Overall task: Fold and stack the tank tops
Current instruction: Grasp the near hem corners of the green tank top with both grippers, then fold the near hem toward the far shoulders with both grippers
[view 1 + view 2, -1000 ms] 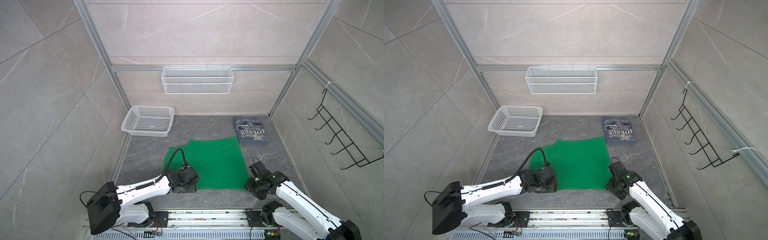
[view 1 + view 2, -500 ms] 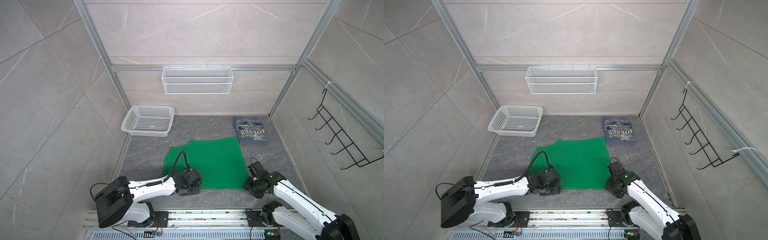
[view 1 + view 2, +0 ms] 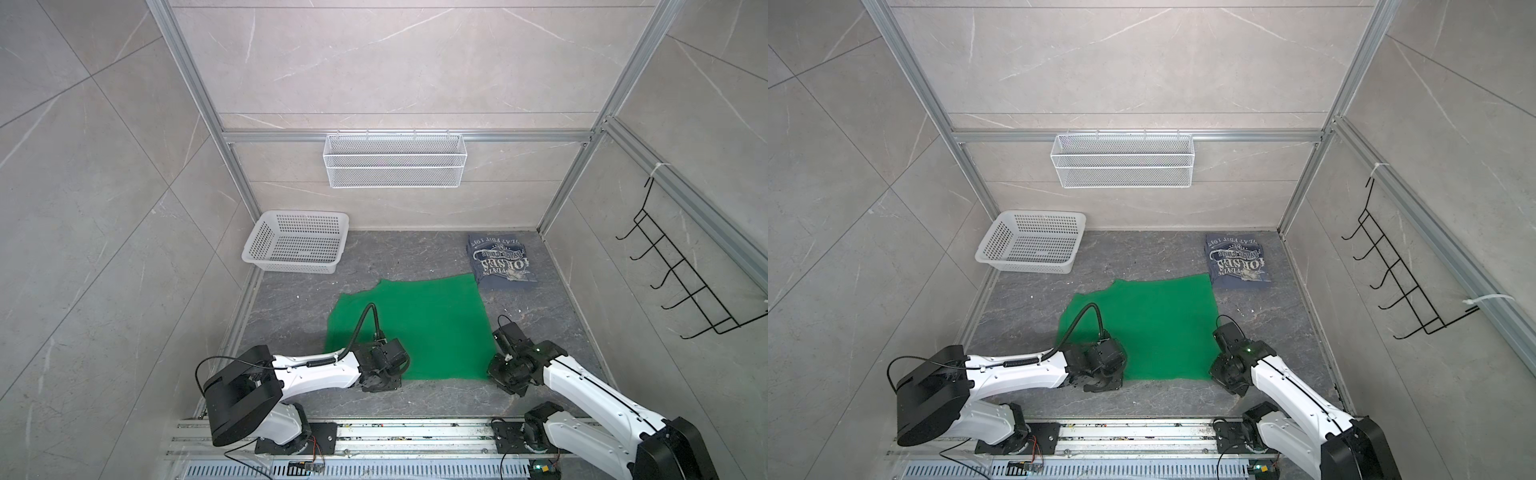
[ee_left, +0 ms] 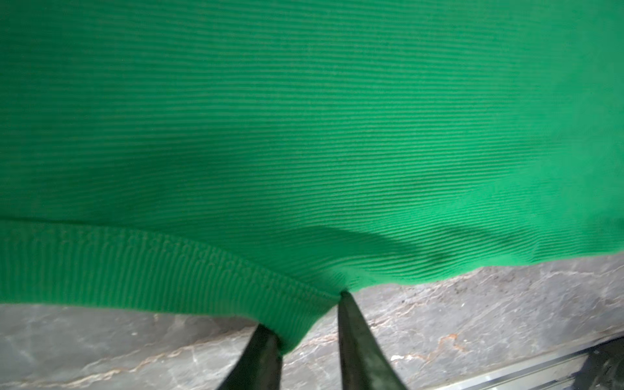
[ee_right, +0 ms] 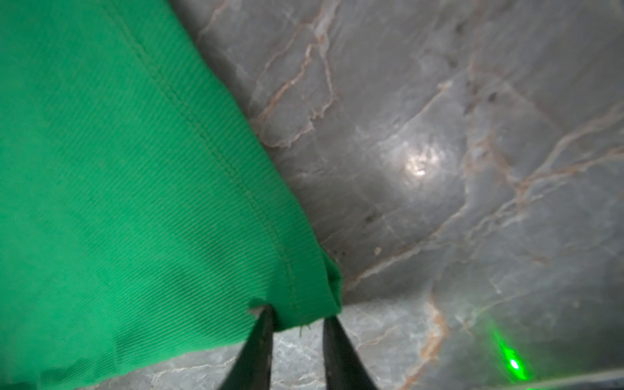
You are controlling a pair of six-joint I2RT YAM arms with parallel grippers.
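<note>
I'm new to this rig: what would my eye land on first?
The bright green tank top spread flat mid-floor, with the left hand and right hand straddling its two near corners. Beyond it, a folded slate-blue tank top lies by the back right corner, a white basket back left.

My left arm (image 3: 316,372) and right arm (image 3: 582,382) reached low and forward. The left gripper (image 4: 305,312) and right gripper (image 5: 297,312) were each pinched nearly closed.
</note>
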